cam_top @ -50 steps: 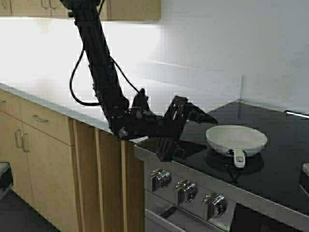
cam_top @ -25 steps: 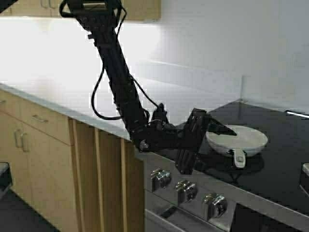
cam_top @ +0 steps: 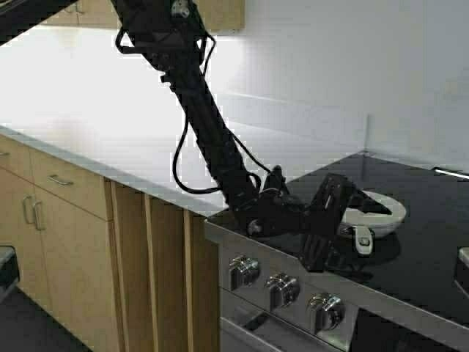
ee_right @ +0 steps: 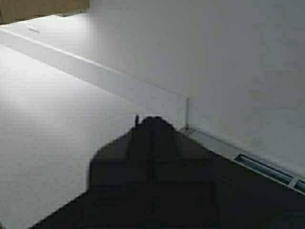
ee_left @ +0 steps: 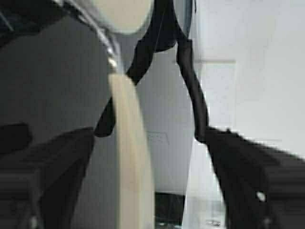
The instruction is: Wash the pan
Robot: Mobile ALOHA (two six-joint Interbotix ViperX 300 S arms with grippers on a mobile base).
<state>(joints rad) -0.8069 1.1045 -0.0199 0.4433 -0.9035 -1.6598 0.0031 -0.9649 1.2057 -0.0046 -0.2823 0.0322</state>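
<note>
Pointing forward, pan handle (stoveward edge)

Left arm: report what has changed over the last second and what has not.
The left gripper has swept right along the stove front to the pan; its open fingers now straddle the pan's handle. No grasp yet. The pan and stove have not moved.

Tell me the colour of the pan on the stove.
Cream-white, handle included; the pan shows best in the high view, with the left hand at its handle.
</note>
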